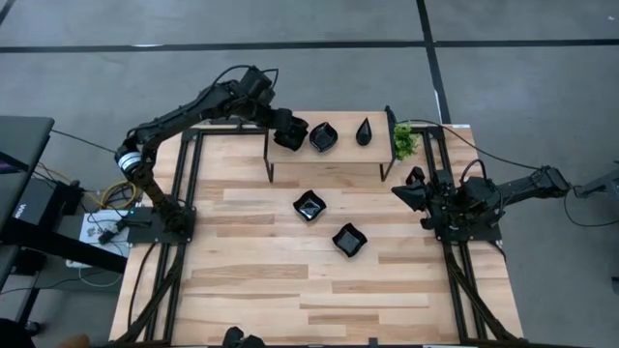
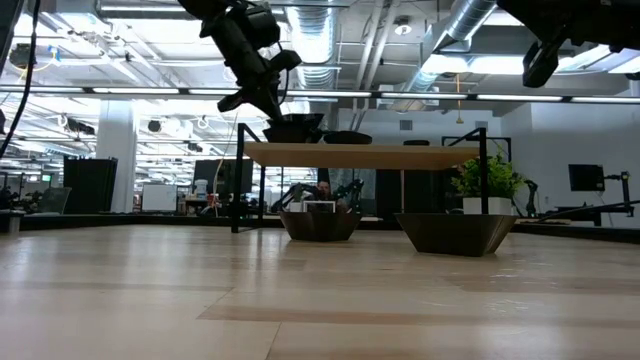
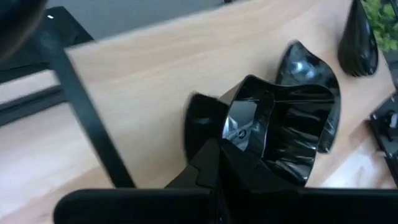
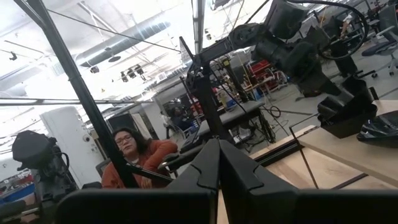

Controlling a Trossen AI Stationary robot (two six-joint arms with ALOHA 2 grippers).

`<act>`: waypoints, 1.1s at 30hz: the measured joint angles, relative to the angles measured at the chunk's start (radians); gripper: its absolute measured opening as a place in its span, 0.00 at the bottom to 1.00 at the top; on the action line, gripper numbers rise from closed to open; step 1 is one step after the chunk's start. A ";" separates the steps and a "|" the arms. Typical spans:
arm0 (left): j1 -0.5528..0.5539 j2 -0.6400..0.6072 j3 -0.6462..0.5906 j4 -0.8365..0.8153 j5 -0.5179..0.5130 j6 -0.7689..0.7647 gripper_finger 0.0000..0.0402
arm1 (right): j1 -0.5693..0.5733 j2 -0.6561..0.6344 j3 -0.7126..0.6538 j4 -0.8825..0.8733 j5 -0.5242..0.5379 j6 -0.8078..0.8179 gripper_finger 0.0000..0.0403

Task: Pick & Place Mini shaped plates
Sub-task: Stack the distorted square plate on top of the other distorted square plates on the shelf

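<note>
Several small black glossy plates are in play. My left gripper (image 1: 287,128) reaches over the raised wooden shelf (image 1: 329,155) at the table's far side and is shut on an angular plate (image 3: 283,134). On the shelf beside it sit a wavy plate (image 1: 322,136) and a teardrop plate (image 1: 364,131). Two more plates (image 1: 309,205) (image 1: 349,239) rest on their bases on the table in front of the shelf. My right gripper (image 1: 411,188) waits shut at the table's right side, touching nothing. My left gripper pinches the angular plate by its rim (image 3: 239,115) on the side facing the table's left. One finger (image 3: 200,124) is outside the wall, the other inside the hollow. The fingers slant down from the left. The plate is held tilted at the shelf top (image 2: 295,130); touching or just clear, I cannot tell.
A small green plant (image 1: 404,142) stands at the shelf's right end. The shelf's black legs (image 1: 268,159) (image 1: 387,164) stand on the table. Bare wood lies toward the near edge (image 1: 290,290). A person (image 4: 134,158) sits beyond the table.
</note>
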 joint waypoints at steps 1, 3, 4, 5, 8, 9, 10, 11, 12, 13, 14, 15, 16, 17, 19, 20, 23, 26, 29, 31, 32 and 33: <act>-0.002 0.000 0.000 -0.004 0.002 0.000 0.01 | 0.000 0.000 0.000 0.000 0.000 0.000 0.00; -0.002 0.000 0.000 -0.012 0.005 0.000 0.01 | 0.000 0.000 0.000 0.000 0.000 0.000 0.00; 0.000 0.000 0.000 -0.015 0.004 -0.002 0.01 | 0.000 0.000 0.000 0.000 0.000 0.000 0.00; 0.000 0.000 0.000 -0.018 0.002 -0.006 0.01 | 0.000 0.000 0.000 0.000 0.000 0.000 0.00; -0.005 0.001 0.000 -0.021 -0.003 -0.011 0.01 | 0.000 0.000 0.000 0.000 0.000 0.000 0.00; -0.006 0.001 0.000 -0.021 -0.003 -0.014 0.01 | 0.000 0.000 0.000 0.000 0.000 0.000 0.00; -0.008 0.001 0.000 -0.021 -0.003 -0.018 0.01 | 0.000 0.000 0.000 0.000 0.000 0.000 0.00; -0.008 0.001 0.000 -0.022 -0.003 -0.019 0.01 | 0.000 0.000 0.000 0.000 0.000 0.000 0.00; -0.007 0.001 0.000 -0.022 -0.004 -0.020 0.01 | 0.000 0.000 0.000 0.000 0.000 0.000 0.00; -0.005 0.001 0.000 -0.021 -0.005 -0.021 0.01 | 0.000 0.000 0.000 0.000 0.000 0.000 0.00; -0.004 0.001 0.000 -0.021 -0.006 -0.025 0.01 | 0.000 0.000 0.000 0.000 0.000 0.000 0.00; -0.004 0.001 0.000 -0.021 -0.007 -0.027 0.01 | 0.000 0.000 0.000 0.000 0.000 0.000 0.00; -0.004 0.001 0.000 -0.021 -0.006 -0.027 0.01 | 0.000 0.000 0.000 0.000 0.000 0.000 0.00; -0.005 0.003 0.000 -0.021 -0.004 -0.028 0.01 | 0.000 0.000 0.000 0.000 0.000 0.000 0.00; -0.007 0.011 0.000 -0.022 0.003 -0.031 0.01 | 0.000 0.000 0.000 0.000 0.000 0.000 0.00; -0.007 0.019 0.000 -0.023 0.009 -0.031 0.01 | 0.000 0.000 0.000 0.000 0.000 0.000 0.00; -0.005 0.045 0.000 -0.022 0.028 -0.031 0.01 | 0.000 0.000 0.000 0.000 0.000 0.000 0.00; -0.010 0.061 0.000 -0.017 0.031 -0.032 0.01 | 0.000 0.000 0.000 0.000 0.000 0.000 0.00; -0.011 0.057 0.000 -0.015 0.030 -0.032 0.01 | 0.000 0.000 0.000 0.000 0.000 0.000 0.00; -0.011 0.052 0.000 -0.012 0.019 -0.025 0.01 | 0.000 0.000 0.000 0.000 0.000 0.000 0.00; -0.010 0.046 0.000 -0.011 0.019 -0.019 0.01 | 0.000 0.000 0.000 0.000 0.000 0.000 0.00; -0.010 0.042 0.000 -0.011 0.015 -0.007 0.02 | 0.000 0.000 0.000 0.000 0.000 0.000 0.00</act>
